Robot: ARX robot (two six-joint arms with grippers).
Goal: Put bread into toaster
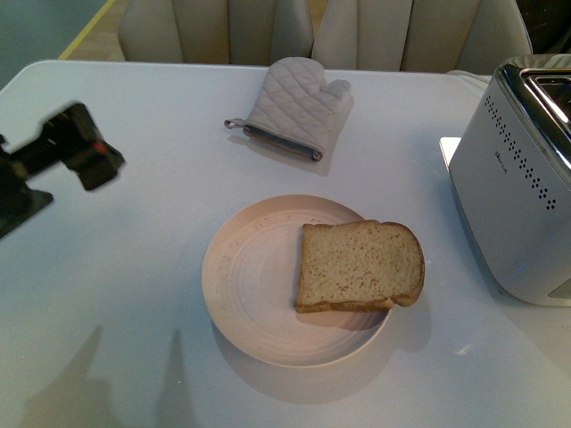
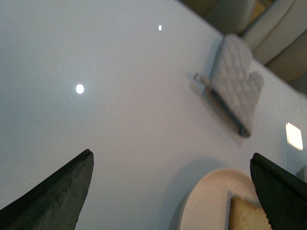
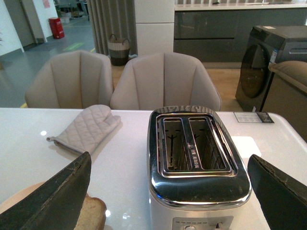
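Observation:
The bread (image 1: 359, 265), a tan slice with a brown crust, lies flat on the right half of a pale plate (image 1: 245, 285) in the middle of the table. The white toaster (image 1: 517, 196) with a chrome top stands at the right edge. My left gripper (image 1: 89, 152) hovers open and empty at the far left, well away from the plate. In the left wrist view it (image 2: 172, 191) frames the plate (image 2: 206, 206) and a corner of the bread (image 2: 247, 215). My right gripper (image 3: 169, 163) is open and empty, held level short of the toaster (image 3: 196, 191), whose two slots are empty. The bread's edge (image 3: 93, 211) shows beside one finger.
A pale quilted oven mitt (image 1: 294, 107) lies on the white table behind the plate, also seen in both wrist views (image 2: 237, 86) (image 3: 86, 127). Beige chairs (image 3: 163, 81) stand along the far side of the table.

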